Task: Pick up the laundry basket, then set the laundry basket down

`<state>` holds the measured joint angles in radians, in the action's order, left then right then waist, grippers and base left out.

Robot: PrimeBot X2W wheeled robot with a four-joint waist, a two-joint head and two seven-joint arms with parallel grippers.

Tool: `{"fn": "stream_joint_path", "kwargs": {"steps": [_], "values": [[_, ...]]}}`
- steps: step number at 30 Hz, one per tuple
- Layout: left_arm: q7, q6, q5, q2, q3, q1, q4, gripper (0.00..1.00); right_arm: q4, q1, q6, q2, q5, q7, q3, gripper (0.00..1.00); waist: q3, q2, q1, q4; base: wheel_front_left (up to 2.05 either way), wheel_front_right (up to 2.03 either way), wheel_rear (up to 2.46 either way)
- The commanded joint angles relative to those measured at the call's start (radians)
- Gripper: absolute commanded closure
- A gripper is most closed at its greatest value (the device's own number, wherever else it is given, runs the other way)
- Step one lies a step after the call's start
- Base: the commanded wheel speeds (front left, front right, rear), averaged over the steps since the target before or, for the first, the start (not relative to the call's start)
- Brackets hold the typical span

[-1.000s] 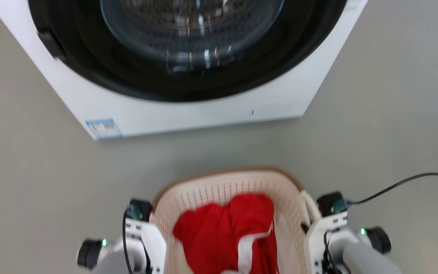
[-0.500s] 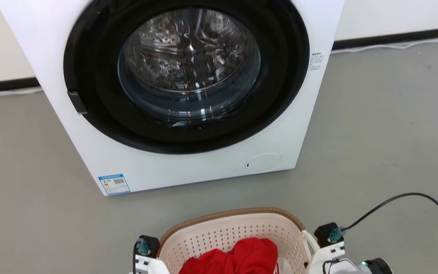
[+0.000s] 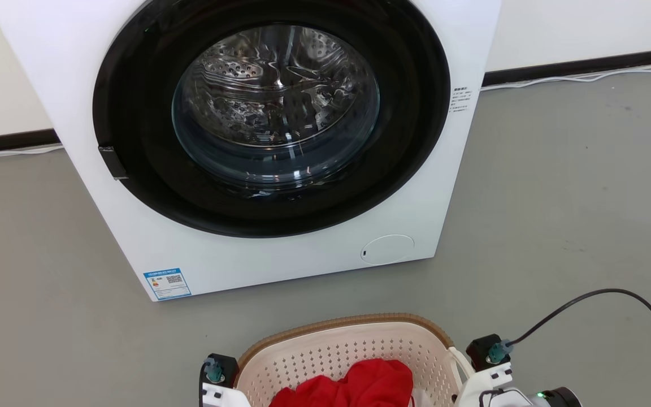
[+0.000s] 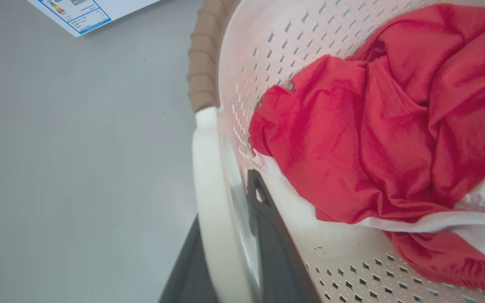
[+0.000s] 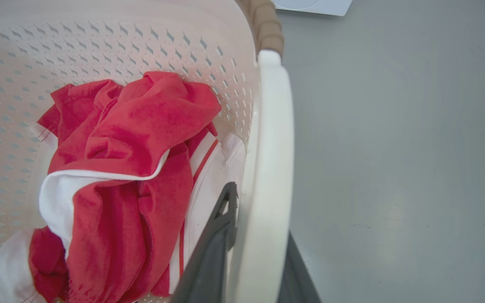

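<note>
Dark fingers astride laundry basket handles

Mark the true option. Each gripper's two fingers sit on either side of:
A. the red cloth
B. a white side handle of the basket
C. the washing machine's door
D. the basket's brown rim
B: in the wrist views the left gripper and the right gripper each have one dark finger inside and one outside a white loop handle of the laundry basket.
</note>
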<state>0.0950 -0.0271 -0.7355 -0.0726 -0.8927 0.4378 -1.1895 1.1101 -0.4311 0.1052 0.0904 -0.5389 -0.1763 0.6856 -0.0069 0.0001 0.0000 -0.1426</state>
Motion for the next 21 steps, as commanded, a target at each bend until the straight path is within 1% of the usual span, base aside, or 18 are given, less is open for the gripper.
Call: {"fn": "stream_joint_path", "kwargs": {"steps": [1,11,21], "values": [[-0.019,-0.031,0.015,0.022,-0.005,0.042,0.034,1.0,-0.052,-0.013,0.026,-0.04,0.004,0.007,0.032,1.0,0.0,-0.0001,0.0,-0.001,0.0,0.0,0.0],[-0.025,-0.031,-0.018,0.022,-0.042,0.073,0.023,1.0,-0.052,-0.035,0.026,-0.04,0.0,0.014,0.028,1.0,-0.009,-0.0001,0.0,-0.01,0.0,0.0,0.0],[-0.033,-0.029,-0.047,0.022,-0.069,0.098,0.015,1.0,-0.045,-0.063,0.026,-0.04,-0.008,0.022,0.022,1.0,-0.013,-0.0001,0.0,-0.002,0.0,0.0,0.0]]}}
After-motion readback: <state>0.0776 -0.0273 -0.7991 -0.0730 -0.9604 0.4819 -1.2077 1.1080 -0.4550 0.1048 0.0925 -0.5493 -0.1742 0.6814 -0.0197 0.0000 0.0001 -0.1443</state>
